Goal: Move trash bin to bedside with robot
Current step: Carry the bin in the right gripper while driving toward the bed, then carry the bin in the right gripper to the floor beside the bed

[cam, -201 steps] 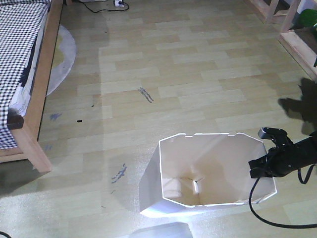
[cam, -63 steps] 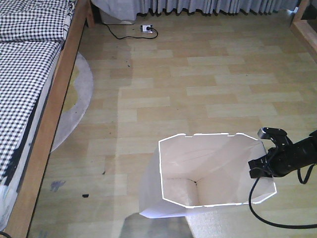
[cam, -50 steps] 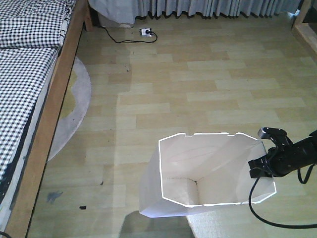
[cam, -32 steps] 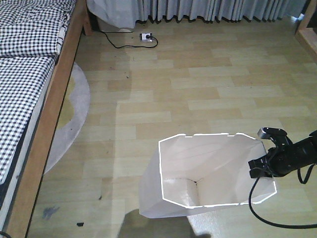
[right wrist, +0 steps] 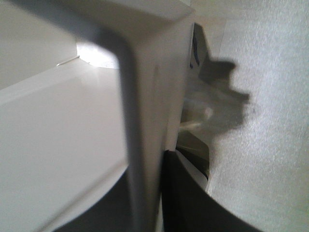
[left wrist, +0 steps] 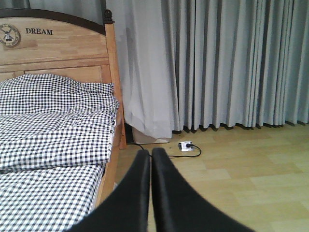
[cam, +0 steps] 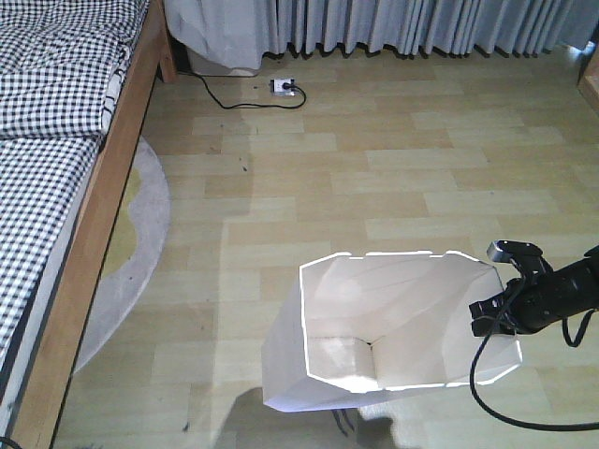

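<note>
The white trash bin (cam: 374,309) is open-topped and sits low in the front view, off the floor's centre right. My right gripper (cam: 494,313) is shut on the bin's right rim; the right wrist view shows the rim wall (right wrist: 145,96) pinched between the black fingers (right wrist: 188,198). The bed (cam: 56,168) with its checked cover and wooden side rail runs along the left. My left gripper (left wrist: 150,153) is shut and empty, pointing at the bed's headboard end (left wrist: 58,43) and the curtains.
A round grey rug (cam: 140,243) lies beside the bed. A power strip with a black cable (cam: 284,87) lies on the floor by the curtains (cam: 393,23). Wood-plank floor stretches between bin and bed.
The view has moved forward along the floor: curtains and power strip have come further into sight and the bed has slid nearer on the left. The bin stays fixed in the right gripper.
</note>
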Robot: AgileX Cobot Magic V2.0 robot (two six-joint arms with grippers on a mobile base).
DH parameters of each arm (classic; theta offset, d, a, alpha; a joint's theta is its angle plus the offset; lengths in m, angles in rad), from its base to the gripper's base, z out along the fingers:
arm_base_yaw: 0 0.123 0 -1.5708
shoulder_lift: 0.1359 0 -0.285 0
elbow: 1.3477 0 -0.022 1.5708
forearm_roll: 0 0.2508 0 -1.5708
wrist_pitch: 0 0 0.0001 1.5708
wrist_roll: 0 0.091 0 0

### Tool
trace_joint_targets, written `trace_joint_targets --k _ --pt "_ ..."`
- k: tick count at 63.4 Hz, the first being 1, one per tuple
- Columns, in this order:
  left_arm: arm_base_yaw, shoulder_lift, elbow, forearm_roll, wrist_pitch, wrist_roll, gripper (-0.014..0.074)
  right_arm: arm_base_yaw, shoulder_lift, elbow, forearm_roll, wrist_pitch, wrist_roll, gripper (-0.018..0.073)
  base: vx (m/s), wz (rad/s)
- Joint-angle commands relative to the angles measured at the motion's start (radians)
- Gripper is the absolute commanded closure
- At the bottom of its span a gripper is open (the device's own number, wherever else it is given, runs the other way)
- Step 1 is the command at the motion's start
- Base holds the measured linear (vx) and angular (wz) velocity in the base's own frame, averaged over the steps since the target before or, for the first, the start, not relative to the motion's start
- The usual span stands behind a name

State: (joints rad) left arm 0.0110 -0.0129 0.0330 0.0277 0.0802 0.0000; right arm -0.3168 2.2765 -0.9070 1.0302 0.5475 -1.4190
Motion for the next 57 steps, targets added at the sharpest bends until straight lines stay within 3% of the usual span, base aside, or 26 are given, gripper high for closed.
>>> trace_joint_targets --k 1,57 --pt "-0.006 -0.015 0.012 -0.009 -0.074 -0.014 0.0603 -0.001 -0.07 -0.009 0.064 0.193 0.001 0.0563 0.29 0.03" --pt "-0.006 -0.015 0.012 -0.009 -0.074 -0.014 0.0603 -0.001 -0.07 -0.009 0.064 0.193 0.001 0.0563 0.26 0.0"
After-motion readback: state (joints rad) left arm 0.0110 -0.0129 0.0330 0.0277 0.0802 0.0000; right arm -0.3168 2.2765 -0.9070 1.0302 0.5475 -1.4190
